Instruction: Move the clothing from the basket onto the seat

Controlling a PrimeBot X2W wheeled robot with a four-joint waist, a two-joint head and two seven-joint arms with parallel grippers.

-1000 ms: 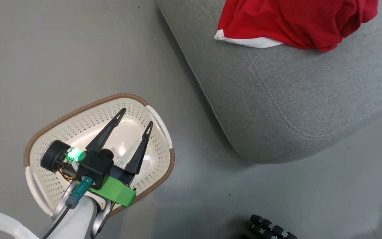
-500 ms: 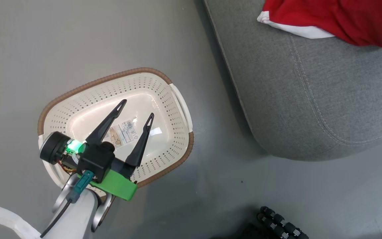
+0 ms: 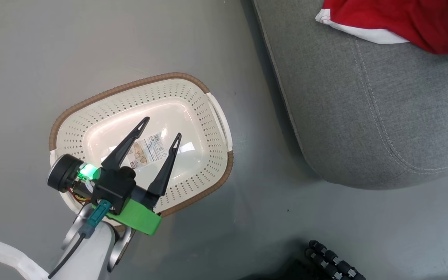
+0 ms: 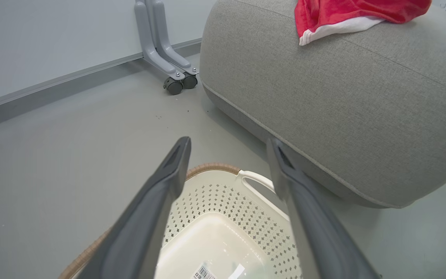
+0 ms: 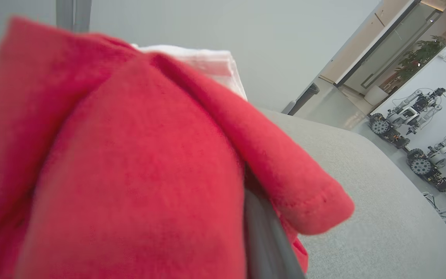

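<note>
Your left fingers [image 3: 126, 146] gaped empty over the cream perforated basket [image 3: 130, 84]; your right fingers [image 5: 263, 240], pinching bright red fabric clothing [image 3: 410, 15] on the grey upholstered seat [image 3: 364, 109] at two o'clock, risked dragging it off if withdrawn shut.

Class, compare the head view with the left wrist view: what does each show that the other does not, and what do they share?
Head view, not the left wrist view: the whole basket outline, the green bracket behind the left gripper, and a black ribbed part at the bottom edge. Left wrist view, not the head view: grey wheeled legs by the wall. Both: the open left gripper over the empty basket, the seat, and red clothing on it.
</note>
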